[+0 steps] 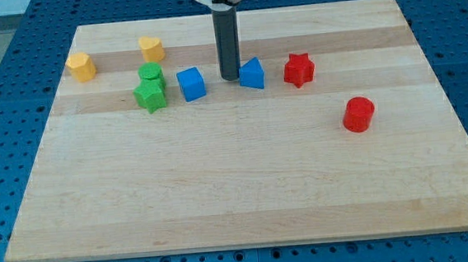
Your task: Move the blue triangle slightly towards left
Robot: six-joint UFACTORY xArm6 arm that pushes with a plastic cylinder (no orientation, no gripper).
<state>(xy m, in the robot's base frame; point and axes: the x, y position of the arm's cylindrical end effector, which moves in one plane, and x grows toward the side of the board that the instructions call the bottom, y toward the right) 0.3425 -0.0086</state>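
Observation:
The blue triangle lies on the wooden board in the upper middle. My tip stands right at the triangle's left side, touching or nearly touching it. The rod rises straight up to the view's top. A blue cube sits just left of my tip, with a small gap between them.
A green cylinder and a green star sit left of the blue cube. Two yellow blocks lie at the upper left. A red star is right of the triangle. A red cylinder stands lower right.

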